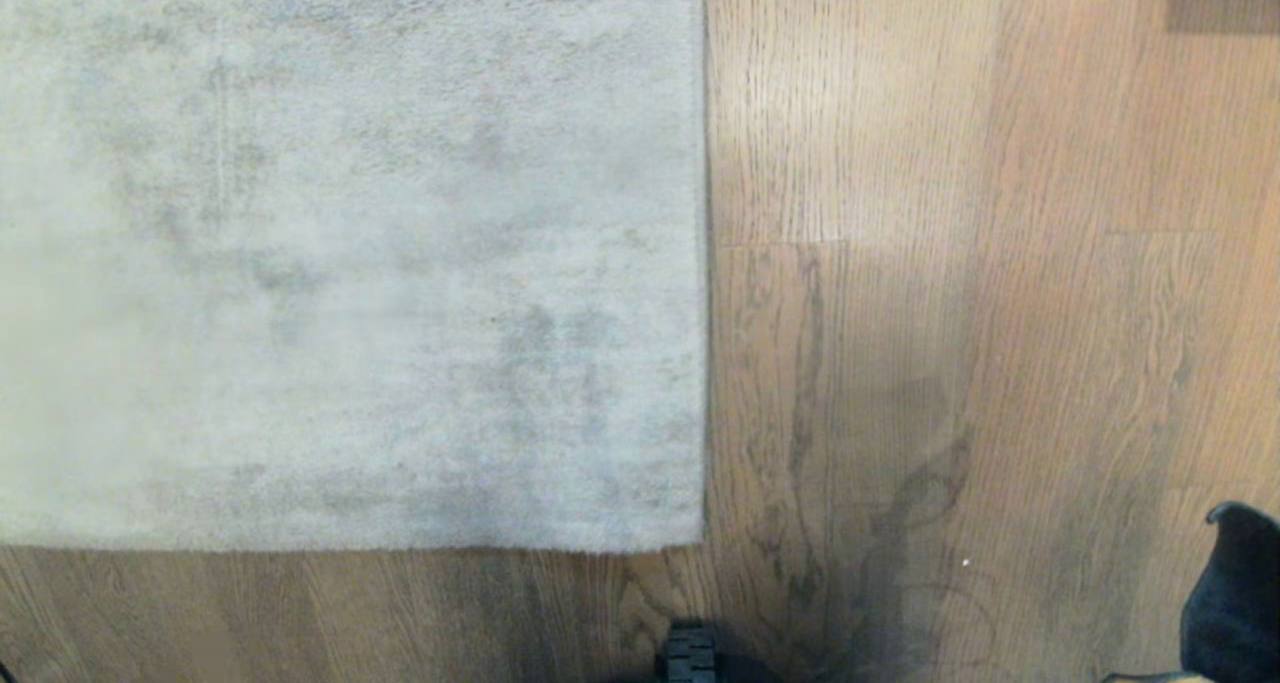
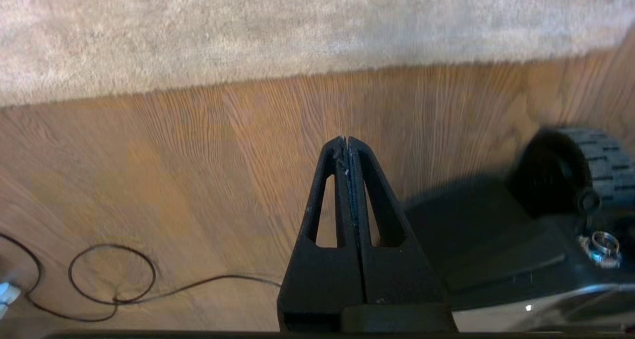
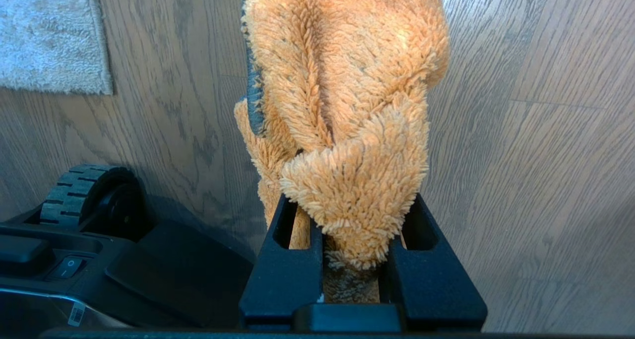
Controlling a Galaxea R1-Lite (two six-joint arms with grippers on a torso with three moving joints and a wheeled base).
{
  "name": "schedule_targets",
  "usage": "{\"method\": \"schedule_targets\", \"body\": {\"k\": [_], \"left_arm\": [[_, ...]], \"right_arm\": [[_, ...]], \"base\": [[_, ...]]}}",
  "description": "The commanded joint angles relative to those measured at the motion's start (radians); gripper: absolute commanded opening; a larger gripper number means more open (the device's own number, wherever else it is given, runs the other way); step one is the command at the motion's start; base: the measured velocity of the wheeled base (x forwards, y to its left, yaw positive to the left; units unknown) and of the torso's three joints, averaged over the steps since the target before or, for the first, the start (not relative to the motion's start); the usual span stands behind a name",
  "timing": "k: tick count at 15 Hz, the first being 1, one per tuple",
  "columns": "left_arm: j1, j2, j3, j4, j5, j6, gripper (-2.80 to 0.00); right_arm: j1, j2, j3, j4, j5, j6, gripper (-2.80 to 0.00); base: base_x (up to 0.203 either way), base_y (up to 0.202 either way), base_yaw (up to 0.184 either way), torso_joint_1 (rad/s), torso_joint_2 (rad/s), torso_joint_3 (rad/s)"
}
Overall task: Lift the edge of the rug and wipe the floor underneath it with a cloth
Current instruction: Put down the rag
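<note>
The pale grey rug [image 1: 350, 263] lies flat on the brown wood floor [image 1: 950, 313], and its near rug edge [image 1: 350, 546] runs straight across. My left gripper [image 2: 346, 139] hovers over bare floor [image 2: 198, 170] a short way before the rug edge [image 2: 317, 74]. It is shut, with nothing between its fingers. My right gripper [image 3: 342, 130] is shut on the fuzzy orange cloth [image 3: 347, 81], which bulges over and hides most of its fingers. It hangs above bare floor [image 3: 536, 155], with the rug's corner [image 3: 49, 36] off to one side.
My base's black wheel [image 1: 690, 653] sits just before the rug's near right corner and shows again as the wheel [image 2: 595, 165] and the wheel [image 3: 74, 190]. A thin black cable [image 2: 114, 279] loops on the floor. A black shape [image 1: 1235, 603] fills the lower right corner.
</note>
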Motion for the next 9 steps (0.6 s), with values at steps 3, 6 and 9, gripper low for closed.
{"method": "schedule_targets", "body": {"k": [3, 6, 9], "left_arm": [[0.020, -0.148, 0.000, 0.091, 0.000, 0.003, -2.80], [0.069, -0.273, 0.000, 0.144, -0.003, 0.011, -2.80], [0.085, -0.296, 0.000, 0.151, -0.008, 0.021, -2.80]], "right_arm": [[0.000, 0.001, 0.001, 0.001, 0.001, -0.001, -2.80], [0.000, 0.001, 0.000, 0.000, 0.001, 0.000, -2.80], [0.000, 0.001, 0.000, -0.001, 0.001, -0.002, -2.80]], "base": [[0.000, 0.000, 0.000, 0.000, 0.00, 0.000], [0.000, 0.000, 0.000, 0.000, 0.00, 0.000], [0.000, 0.000, 0.000, 0.000, 0.00, 0.000]]}}
